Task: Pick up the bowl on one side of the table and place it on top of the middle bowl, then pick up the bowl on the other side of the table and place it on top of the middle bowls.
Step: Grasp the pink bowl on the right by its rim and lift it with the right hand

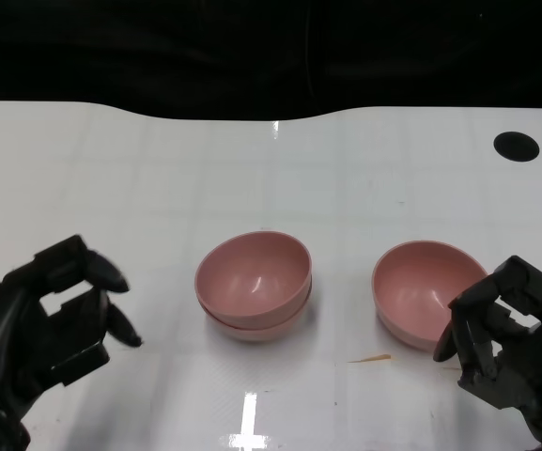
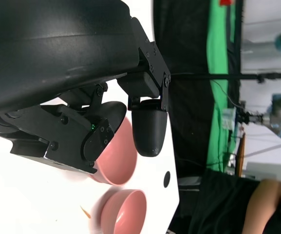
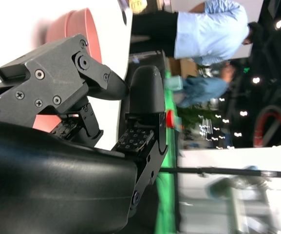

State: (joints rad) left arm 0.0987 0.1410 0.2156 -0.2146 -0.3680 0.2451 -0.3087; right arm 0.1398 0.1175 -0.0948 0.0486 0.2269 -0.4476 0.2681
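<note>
Two pink bowls sit nested in the middle of the white table (image 1: pixel 111 169): the upper bowl (image 1: pixel 252 274) leans a little in the lower bowl (image 1: pixel 252 331). A third pink bowl (image 1: pixel 419 287) stands alone to the right. My right hand (image 1: pixel 510 334) is beside that bowl's near right rim, fingers curled but apart, gripping nothing. My left hand (image 1: pixel 50 324) hangs at the lower left, well away from the stack, empty with its fingers nearly closed. The left wrist view shows the stack (image 2: pixel 118 158) and the single bowl (image 2: pixel 123 209) past the left hand (image 2: pixel 82 126). The right wrist view shows the single bowl (image 3: pixel 74 29) beyond the right hand (image 3: pixel 86 97).
A black round hole (image 1: pixel 516 146) lies in the table's far right corner. A thin tan sliver (image 1: pixel 369 358) lies between the stack and the right bowl. People stand beyond the table: two (image 3: pixel 208 34) in the right wrist view, another (image 2: pixel 267 204) in the left wrist view.
</note>
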